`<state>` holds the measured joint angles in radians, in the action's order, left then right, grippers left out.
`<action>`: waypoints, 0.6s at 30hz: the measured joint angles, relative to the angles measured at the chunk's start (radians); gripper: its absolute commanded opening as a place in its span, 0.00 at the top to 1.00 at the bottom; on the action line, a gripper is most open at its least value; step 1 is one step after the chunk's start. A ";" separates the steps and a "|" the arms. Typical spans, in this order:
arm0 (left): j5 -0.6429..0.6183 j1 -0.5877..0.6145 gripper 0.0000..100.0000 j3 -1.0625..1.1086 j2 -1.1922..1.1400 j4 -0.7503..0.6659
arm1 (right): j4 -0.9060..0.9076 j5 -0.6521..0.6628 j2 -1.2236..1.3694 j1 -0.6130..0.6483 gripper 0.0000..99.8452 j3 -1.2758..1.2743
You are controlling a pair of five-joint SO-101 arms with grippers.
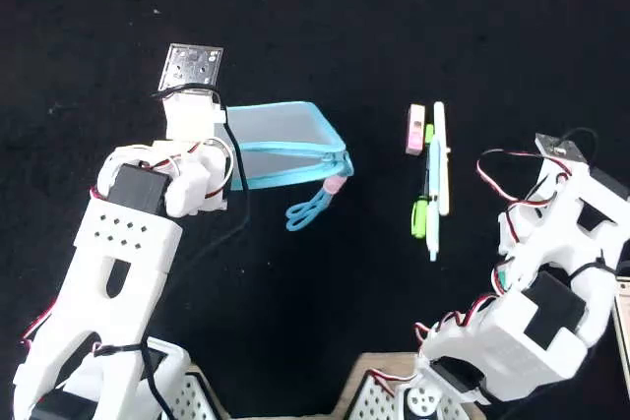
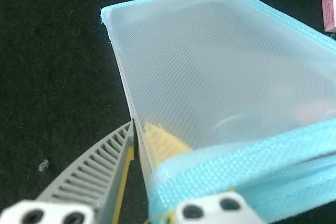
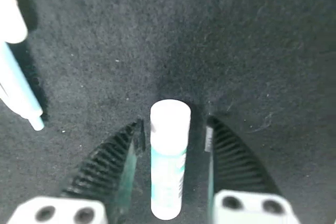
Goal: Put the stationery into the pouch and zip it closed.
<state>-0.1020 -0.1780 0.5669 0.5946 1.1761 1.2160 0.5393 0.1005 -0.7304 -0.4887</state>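
A light blue mesh pouch (image 1: 281,143) lies left of centre, with a pink zipper pull and a blue loop (image 1: 310,209) at its near right corner. My left gripper (image 1: 226,159) is shut on the pouch's left end. One finger (image 2: 100,171) is outside the mesh (image 2: 220,77) and a yellow pad (image 2: 163,142) shows through it. To the right lie a pink eraser (image 1: 415,129), a white pen (image 1: 440,154), a blue pen (image 1: 431,199) and a green highlighter (image 1: 420,215). My right gripper (image 3: 173,124) is open, straddling a white tube with a teal label (image 3: 169,166) on the cloth.
Black cloth covers the table (image 1: 394,36). The right arm (image 1: 551,243) stands right of the pens, and the blue pen's tip (image 3: 23,95) lies close beside its gripper. A metal plate (image 1: 192,66) sits behind the left arm.
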 measured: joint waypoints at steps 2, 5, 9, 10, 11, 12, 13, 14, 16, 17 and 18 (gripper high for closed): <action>0.000 0.000 0.97 0.000 0.000 0.000 | 0.000 0.000 0.000 0.000 0.78 -0.023; 0.000 0.000 0.97 0.000 0.000 0.000 | 0.002 0.000 0.000 0.000 0.77 -0.034; 0.000 0.000 0.97 0.000 0.000 0.000 | -0.005 0.000 0.000 0.000 0.77 -0.034; 0.000 0.000 0.97 0.000 0.000 0.000 | -0.011 0.000 0.000 0.000 0.77 -0.034; 0.000 0.000 0.97 0.000 0.000 0.000 | -0.023 0.000 0.000 -0.003 0.77 -0.034; 0.000 0.000 0.97 0.000 0.000 0.000 | -0.038 0.000 0.000 -0.005 0.77 -0.035; 0.000 0.000 0.97 0.000 0.000 0.000 | -0.055 0.000 0.000 -0.005 0.77 -0.041; 0.000 0.000 0.97 0.000 0.000 0.000 | -0.064 0.000 0.008 -0.005 0.77 -0.048; 0.000 0.000 0.97 0.000 0.000 0.000 | -0.072 0.000 0.037 -0.003 0.77 -0.049; 0.000 0.000 0.97 0.000 0.000 0.000 | -0.074 0.000 0.040 -0.003 0.78 -0.048; 0.000 0.000 0.97 0.000 0.000 0.000 | -0.074 0.000 0.054 -0.003 0.82 -0.040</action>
<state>-0.1020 -0.1780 0.5669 0.5946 1.1761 1.1423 0.5393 0.1542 -0.7334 -0.5286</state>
